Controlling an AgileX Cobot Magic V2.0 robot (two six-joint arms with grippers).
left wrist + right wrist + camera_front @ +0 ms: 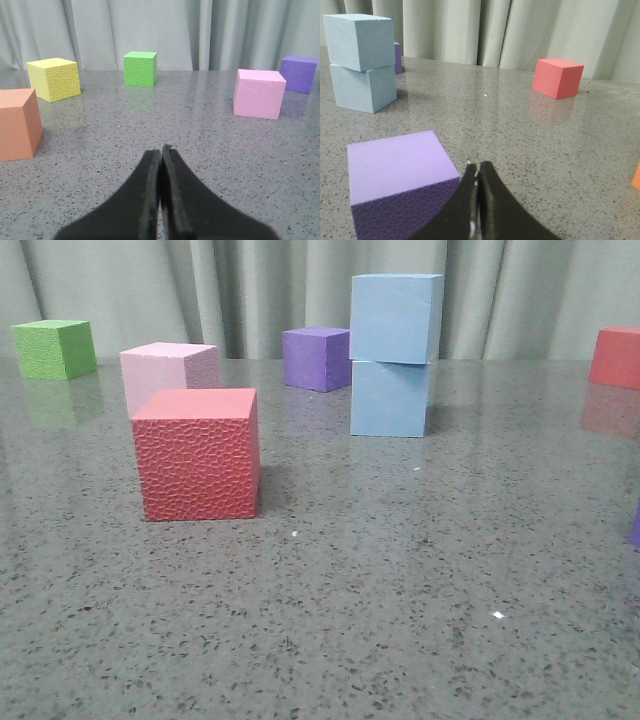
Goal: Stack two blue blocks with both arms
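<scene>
One pale blue block (pixel 396 317) rests on top of the other blue block (pixel 389 398), slightly twisted, at the back middle of the table. The right wrist view shows the same stack, upper block (pixel 357 34) on lower block (pixel 362 88). No gripper touches it. My left gripper (pixel 160 151) is shut with nothing between its fingers, low over bare table. My right gripper (pixel 478 167) is also shut and empty, beside a purple cube (pixel 400 180). Neither gripper appears in the front view.
A textured red cube (pixel 198 452) stands front left, a pale pink cube (pixel 168 372) behind it, a green cube (pixel 55 348) far left, a purple cube (pixel 316 357) behind the stack, a red cube (pixel 617 357) far right. Yellow (pixel 54 78) and orange (pixel 17 123) cubes show by the left gripper.
</scene>
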